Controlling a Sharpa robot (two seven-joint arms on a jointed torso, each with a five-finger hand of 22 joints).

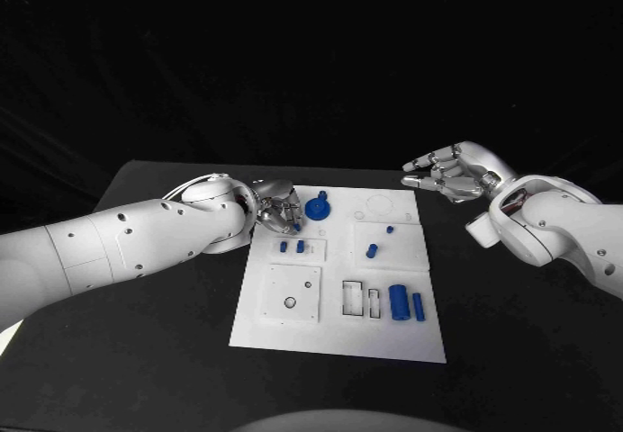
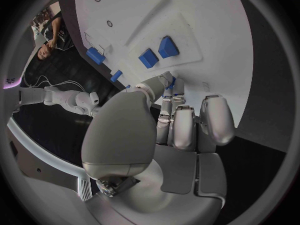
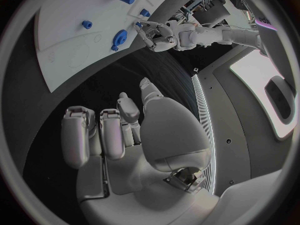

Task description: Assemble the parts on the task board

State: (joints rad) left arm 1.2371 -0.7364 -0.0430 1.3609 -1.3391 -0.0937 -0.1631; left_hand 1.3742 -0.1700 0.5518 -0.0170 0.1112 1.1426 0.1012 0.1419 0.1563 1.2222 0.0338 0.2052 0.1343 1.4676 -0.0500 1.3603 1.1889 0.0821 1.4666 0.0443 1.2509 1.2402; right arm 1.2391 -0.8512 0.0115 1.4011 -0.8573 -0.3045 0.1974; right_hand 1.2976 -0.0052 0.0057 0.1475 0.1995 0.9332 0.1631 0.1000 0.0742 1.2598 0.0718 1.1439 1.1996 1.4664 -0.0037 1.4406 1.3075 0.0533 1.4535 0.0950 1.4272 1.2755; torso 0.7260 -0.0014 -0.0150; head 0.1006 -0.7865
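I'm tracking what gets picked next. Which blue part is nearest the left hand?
The small blue peg near the task board's far left corner. It is right at the left hand's fingertips; the other blue parts sit farther away.

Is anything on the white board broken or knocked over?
Nothing stands out. The task board lies flat and looks whole, the blue parts sit on it, and nothing has spilled. The left hand is at its far corner; the right hand hovers beside it.

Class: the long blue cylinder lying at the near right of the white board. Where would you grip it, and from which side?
Judging by its pose, grip the long blue cylinder across its middle, fingers coming from above; it lies flat, so its long sides are likely the freest.
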